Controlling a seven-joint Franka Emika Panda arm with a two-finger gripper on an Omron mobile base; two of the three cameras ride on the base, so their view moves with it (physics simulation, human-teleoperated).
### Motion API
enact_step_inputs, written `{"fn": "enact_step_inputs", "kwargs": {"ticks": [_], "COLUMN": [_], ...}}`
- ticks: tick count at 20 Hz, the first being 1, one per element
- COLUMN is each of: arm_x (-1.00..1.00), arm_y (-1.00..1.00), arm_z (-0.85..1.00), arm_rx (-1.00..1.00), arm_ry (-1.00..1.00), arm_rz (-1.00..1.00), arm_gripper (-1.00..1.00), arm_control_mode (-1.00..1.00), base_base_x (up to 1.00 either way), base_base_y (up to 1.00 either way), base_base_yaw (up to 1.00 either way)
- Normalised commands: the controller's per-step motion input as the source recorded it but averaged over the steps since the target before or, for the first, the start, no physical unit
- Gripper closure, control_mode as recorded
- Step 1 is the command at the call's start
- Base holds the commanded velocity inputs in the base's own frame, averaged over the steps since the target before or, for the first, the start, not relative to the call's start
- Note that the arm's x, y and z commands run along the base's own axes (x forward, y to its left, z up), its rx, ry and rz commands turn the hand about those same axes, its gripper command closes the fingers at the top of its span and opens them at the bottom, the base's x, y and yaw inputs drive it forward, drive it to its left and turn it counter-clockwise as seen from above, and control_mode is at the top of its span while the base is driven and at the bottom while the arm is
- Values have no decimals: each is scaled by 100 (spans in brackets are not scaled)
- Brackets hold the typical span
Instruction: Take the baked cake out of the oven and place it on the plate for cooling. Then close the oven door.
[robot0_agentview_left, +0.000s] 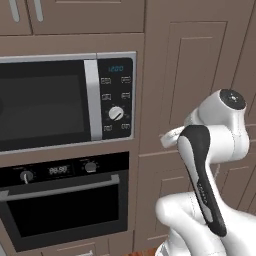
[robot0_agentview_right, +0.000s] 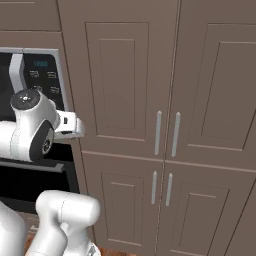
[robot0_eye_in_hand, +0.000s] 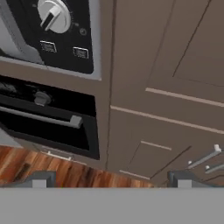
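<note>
Hand view: my jaws (robot0_eye_in_hand: 109, 180) spread wide, empty, hanging clear of the cupboards; oven door (robot0_agentview_left: 62, 210) shut, its handle (robot0_agentview_left: 60, 188) the likely first reach.

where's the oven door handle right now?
In the left base view the oven door handle runs along the top of the shut oven door at lower left, just under the oven's knobs and below the microwave.

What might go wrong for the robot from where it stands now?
1. The oven door is shut, and the open hand faces the brown cabinets, well off the silver handle; it may reach for the wrong spot.
2. The microwave sits right above the oven; the arm's swing could bump its dial.
</note>
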Motion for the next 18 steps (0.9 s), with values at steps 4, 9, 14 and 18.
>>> {"fn": "enact_step_inputs", "kwargs": {"ticks": [4, 9, 14, 18], "arm_x": [-31, -4, 0, -12], "arm_y": [65, 65, 65, 61], "arm_z": [-10, -13, -16, -25], "arm_rx": [-31, -22, -27, -15], "arm_ry": [-3, 2, 2, -9], "arm_rz": [35, 33, 32, 33], "arm_gripper": [-100, -100, -100, -100], "arm_control_mode": [-100, -100, -100, -100], "base_base_x": [0, 0, 0, 0], "base_base_y": [0, 0, 0, 0], "base_base_yaw": [0, 0, 0, 0]}}
